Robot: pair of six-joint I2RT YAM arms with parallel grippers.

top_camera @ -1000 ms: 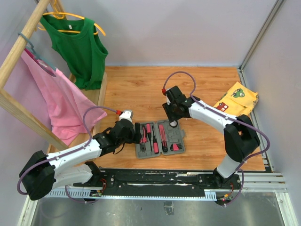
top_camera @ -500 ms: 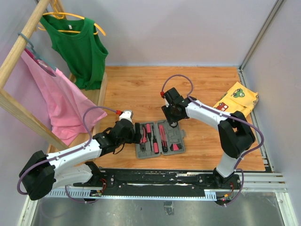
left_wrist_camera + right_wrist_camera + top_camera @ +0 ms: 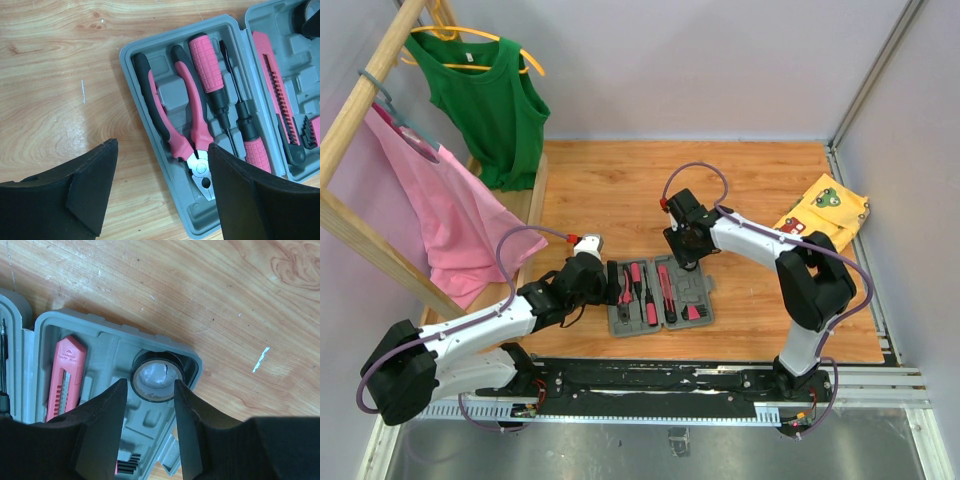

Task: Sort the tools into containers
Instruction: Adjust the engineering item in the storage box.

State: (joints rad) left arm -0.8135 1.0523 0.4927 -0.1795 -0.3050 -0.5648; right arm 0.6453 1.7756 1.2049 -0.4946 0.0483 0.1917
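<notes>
The grey tool case (image 3: 630, 330) lies open on the wooden table between my arms. In the left wrist view its left half (image 3: 127, 52) holds pink-handled pliers (image 3: 187, 130), a thick screwdriver (image 3: 207, 70) and a slim screwdriver (image 3: 245, 130). The right half holds a pink cutter (image 3: 277, 100) and bits (image 3: 310, 132). My left gripper (image 3: 162, 150) is open over the case's left edge, the pliers' head between its fingers. My right gripper (image 3: 150, 385) is part shut just above the round black-white disc (image 3: 156, 376), which is down in the far corner slot of the case (image 3: 105, 325), beside the cutter (image 3: 65, 375).
A yellow patterned cloth (image 3: 825, 210) lies at the table's right edge. A wooden rack (image 3: 360, 110) at the left holds a green top (image 3: 490, 100) and a pink garment (image 3: 440, 210). A metal rail (image 3: 720, 385) runs along the near edge.
My right gripper has moved lower over the case's far right corner. The left arm has not moved.
</notes>
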